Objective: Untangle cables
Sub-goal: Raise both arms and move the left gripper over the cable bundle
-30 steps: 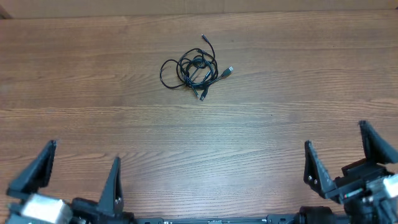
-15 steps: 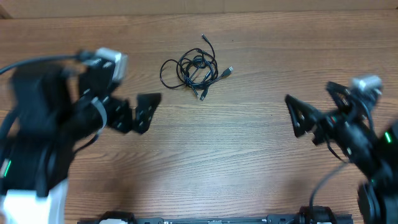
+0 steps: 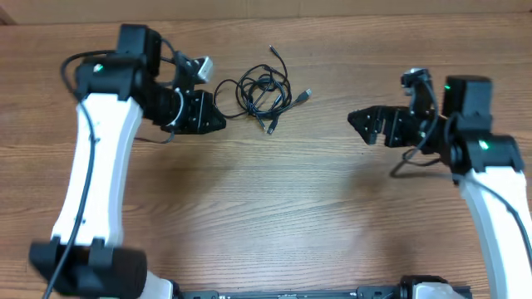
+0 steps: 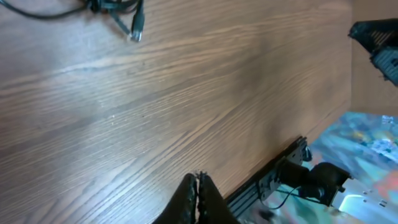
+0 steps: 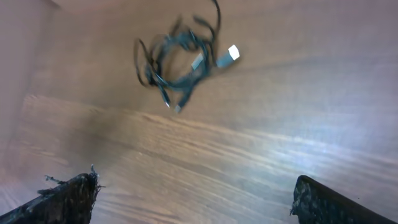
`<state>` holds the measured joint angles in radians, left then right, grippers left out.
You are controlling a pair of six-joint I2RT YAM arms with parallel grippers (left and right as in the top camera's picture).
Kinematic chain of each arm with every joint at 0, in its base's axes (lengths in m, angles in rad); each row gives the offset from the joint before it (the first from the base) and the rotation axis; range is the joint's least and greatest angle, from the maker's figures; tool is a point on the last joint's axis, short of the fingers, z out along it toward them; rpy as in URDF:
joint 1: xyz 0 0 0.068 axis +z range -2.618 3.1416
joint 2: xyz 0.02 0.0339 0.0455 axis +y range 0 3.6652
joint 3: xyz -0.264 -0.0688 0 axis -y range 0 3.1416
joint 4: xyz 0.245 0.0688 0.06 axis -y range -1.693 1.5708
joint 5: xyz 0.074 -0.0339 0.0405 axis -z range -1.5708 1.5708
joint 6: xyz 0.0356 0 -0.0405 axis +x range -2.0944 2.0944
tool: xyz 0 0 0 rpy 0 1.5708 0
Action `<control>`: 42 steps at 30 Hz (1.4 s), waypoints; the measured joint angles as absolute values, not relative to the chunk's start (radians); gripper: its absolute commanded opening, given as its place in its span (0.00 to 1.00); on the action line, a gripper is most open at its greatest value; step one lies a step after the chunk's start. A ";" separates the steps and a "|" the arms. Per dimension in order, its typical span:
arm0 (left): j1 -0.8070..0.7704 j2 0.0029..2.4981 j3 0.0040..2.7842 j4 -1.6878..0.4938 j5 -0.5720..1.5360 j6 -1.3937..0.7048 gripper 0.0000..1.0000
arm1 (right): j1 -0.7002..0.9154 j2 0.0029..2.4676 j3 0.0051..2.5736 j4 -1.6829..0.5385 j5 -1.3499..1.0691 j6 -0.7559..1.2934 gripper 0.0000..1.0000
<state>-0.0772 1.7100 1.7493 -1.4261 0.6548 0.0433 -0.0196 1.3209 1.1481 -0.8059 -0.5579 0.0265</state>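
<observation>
The cables (image 3: 259,90) lie in one tangled bundle of thin black loops on the wooden table, far centre, with a silvery plug (image 3: 306,95) sticking out to the right. My left gripper (image 3: 219,121) hovers just left of the bundle, shut on nothing; the left wrist view shows its fingers pressed together (image 4: 199,178) and only the bundle's edge (image 4: 112,7) with one plug (image 4: 135,32). My right gripper (image 3: 359,126) is open, well to the right of the bundle and apart from it. From the right wrist the cables (image 5: 180,59) sit ahead of the wide jaws (image 5: 194,183).
The table's far edge (image 3: 332,15) runs just behind the bundle. A black rail (image 4: 277,177) lines the table's near edge in the left wrist view, with the right arm (image 4: 379,37) showing at the top right.
Both arms have swung up from the near edge to either side of the bundle. The left gripper has gone from open to shut. The cables have not moved.
</observation>
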 measured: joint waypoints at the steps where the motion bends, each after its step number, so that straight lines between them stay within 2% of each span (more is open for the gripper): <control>1: -0.077 1.731 1.749 -1.426 0.655 0.043 0.04 | -0.020 1.356 1.148 -0.810 -0.562 0.027 1.00; 11: -0.134 1.829 1.749 -1.316 0.530 -0.058 0.04 | -0.020 1.579 1.148 -0.886 -0.626 0.131 1.00; 12: -0.144 1.831 1.749 -1.299 0.505 -0.075 0.06 | -0.020 1.588 1.148 -0.886 -0.627 0.135 1.00; 15: -0.174 1.833 1.749 -1.243 0.415 -0.131 0.23 | -0.020 1.598 1.148 -0.883 -0.629 0.144 1.00; 21: -0.216 1.833 1.749 -1.184 0.289 -0.207 0.38 | -0.020 1.598 1.148 -0.846 -0.618 0.153 1.00; 31: -0.256 1.834 1.736 -1.073 0.187 -0.254 0.38 | -0.020 1.598 1.148 -0.845 -0.516 0.157 1.00; 42: -0.276 1.835 1.559 -0.797 0.144 -0.319 0.38 | -0.020 1.598 1.148 -0.846 -0.491 0.157 1.00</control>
<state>-0.2756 1.8355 1.5593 -0.7967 0.1436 -0.3187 -0.0196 1.5982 1.1481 -0.8455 -0.4911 0.1566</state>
